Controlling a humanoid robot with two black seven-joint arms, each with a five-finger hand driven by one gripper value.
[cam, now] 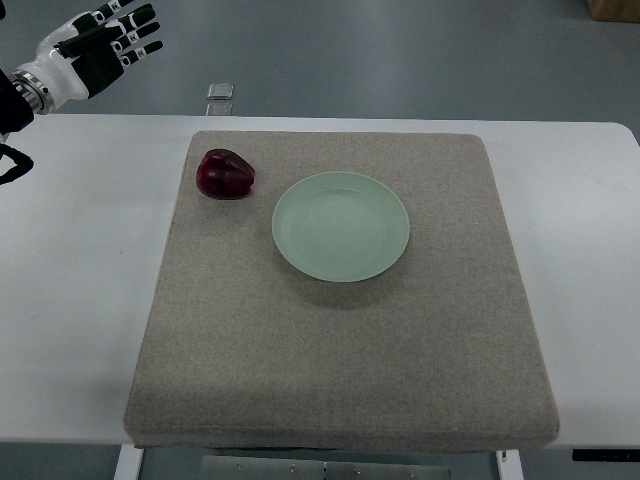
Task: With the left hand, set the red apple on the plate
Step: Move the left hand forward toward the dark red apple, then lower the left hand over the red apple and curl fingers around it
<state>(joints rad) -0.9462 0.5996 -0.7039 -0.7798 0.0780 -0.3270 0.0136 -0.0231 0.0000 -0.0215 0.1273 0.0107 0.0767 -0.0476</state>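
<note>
**Desk:** What does the top view show?

**Photographer:** A white table (pixel 80 300) seen from above, covered across its middle by a square grey-beige felt mat (pixel 340 350). On the mat sits a pale green plate (pixel 341 226), round, shallow and with nothing on it.

**Desk:** And the apple?

**Photographer:** The red apple (pixel 225 173) lies on the mat near its far-left corner, just beside the plate's upper-left rim but not touching it. It is dark red and glossy, and it rests on the felt, not on the plate.

**Desk:** Where is the robot?

**Photographer:** Only the left hand (pixel 95 45) is visible, in the picture's top-left corner. The arm enters from the left edge. The hand is white and black and hangs beyond the table's far edge, over the grey floor (pixel 400 50), well apart from the apple.

**Desk:** The fingers?

**Photographer:** The fingers (pixel 135 30) are stretched out and spread, pointing to the right, and they hold nothing.

**Desk:** Anything else in frame?

**Photographer:** A small silver-grey object (pixel 221 91) sits just past the table's far edge; what it is cannot be made out.
</note>
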